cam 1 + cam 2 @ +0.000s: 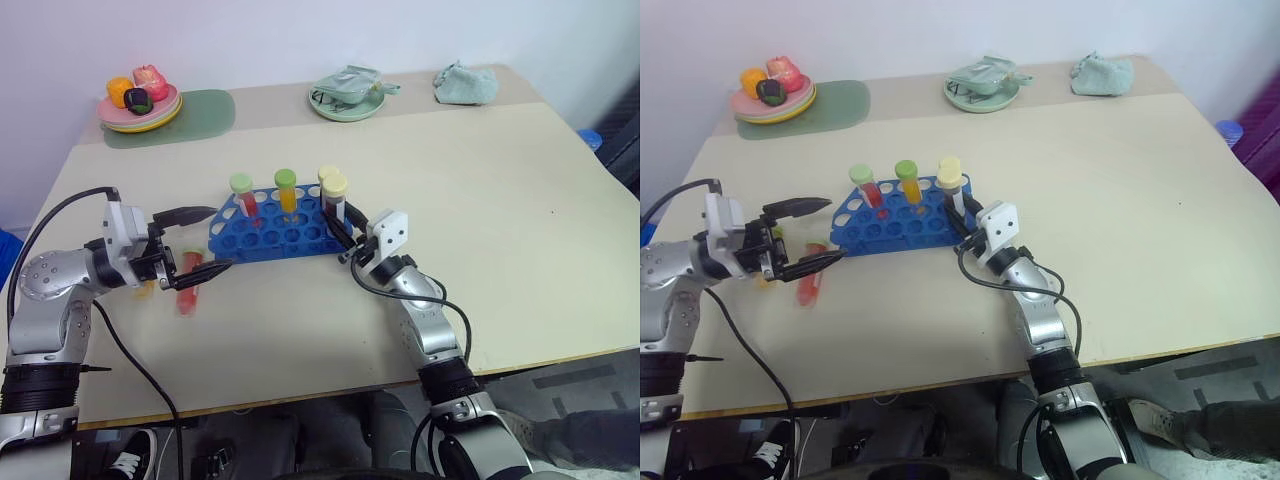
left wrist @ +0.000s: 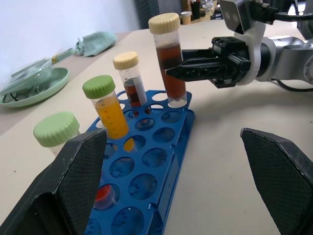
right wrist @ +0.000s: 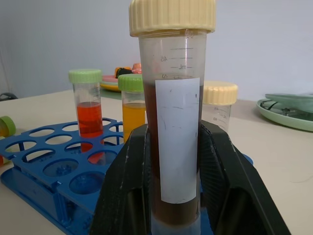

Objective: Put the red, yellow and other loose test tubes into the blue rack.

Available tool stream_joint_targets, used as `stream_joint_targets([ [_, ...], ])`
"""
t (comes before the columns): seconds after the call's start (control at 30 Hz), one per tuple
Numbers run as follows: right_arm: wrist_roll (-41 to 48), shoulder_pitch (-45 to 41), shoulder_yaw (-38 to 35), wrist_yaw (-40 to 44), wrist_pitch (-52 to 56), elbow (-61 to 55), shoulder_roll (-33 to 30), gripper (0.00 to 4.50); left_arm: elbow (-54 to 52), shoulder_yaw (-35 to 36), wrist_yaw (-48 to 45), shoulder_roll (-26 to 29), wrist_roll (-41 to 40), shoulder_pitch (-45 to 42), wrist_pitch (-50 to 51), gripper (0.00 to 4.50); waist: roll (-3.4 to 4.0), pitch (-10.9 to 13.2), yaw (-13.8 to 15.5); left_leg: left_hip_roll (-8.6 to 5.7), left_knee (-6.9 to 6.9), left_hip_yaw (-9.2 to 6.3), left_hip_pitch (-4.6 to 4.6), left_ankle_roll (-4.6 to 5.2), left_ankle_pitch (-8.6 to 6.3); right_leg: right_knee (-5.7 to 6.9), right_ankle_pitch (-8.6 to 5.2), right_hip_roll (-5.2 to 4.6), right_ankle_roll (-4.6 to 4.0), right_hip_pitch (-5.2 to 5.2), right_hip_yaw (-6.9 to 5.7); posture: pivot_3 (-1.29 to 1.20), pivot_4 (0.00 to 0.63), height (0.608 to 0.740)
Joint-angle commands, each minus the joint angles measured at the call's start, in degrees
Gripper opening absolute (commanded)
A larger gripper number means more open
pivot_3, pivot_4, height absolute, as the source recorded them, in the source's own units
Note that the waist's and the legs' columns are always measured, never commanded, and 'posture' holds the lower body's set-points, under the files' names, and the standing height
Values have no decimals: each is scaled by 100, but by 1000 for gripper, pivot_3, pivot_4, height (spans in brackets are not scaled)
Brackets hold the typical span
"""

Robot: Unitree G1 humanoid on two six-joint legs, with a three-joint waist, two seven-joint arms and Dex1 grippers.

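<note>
— Where was the brown tube?
— Upright at the blue rack's right end, mid-frame, pinched by the right gripper.
— And the left gripper?
— Spread wide over a loose red tube lying lower left.

Head stereo pair: high, angled forward and down, both eyes cover the whole worktop and blue rack mid-frame. Left wrist cam: low, close, looks along the rack toward the right claw. Right wrist cam: very close, level, on the brown tube. All four share the rack.
</note>
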Motion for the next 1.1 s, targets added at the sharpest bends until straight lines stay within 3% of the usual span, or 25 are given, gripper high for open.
stream_joint_targets([
  [0.03,-53,-26,57,5,-11,71,30,725,-239,216,51,87,-119,58,21,4500,0,0,-1,0,0,0,0,0,0,0,0,0,0,0,0,0,150,740],
  [0.2,193,-43,68,231,145,88,49,725,-287,243,75,80,-121,127,10,4500,1,1,-1,0,0,0,0,0,0,0,0,0,0,-1,0,0,150,740],
  [0.43,374,-30,-62,447,296,-18,-25,4258,-254,238,73,54,-125,143,-33,4500,1,1,3,0,0,0,-1,0,0,0,0,0,0,-1,0,0,150,740],
  [0.47,376,-25,-78,458,314,-50,-51,4469,-236,237,67,53,-125,139,-41,4500,1,1,4,0,0,0,0,0,0,0,0,0,0,0,0,0,150,740],
  [0.67,472,199,-164,865,592,-731,-632,4469,26,241,-79,1,-128,125,-192,4500,1,1,11,0,0,0,-1,0,0,-1,0,0,0,-1,0,0,150,740],
  [0.93,1470,959,-902,1994,1984,-2709,-2667,4469,537,250,-325,-27,-91,80,-471,4500,3,2,74,0,4,2,-2,1,-1,-4,0,-3,0,2,0,0,150,740],
  [1.1,2622,1043,-1615,2960,3031,-3388,-3971,4469,368,285,-169,149,-114,164,-98,4500,2,2,169,6,9,14,-3,8,-5,-12,0,-7,1,4,3,0,150,740],
])
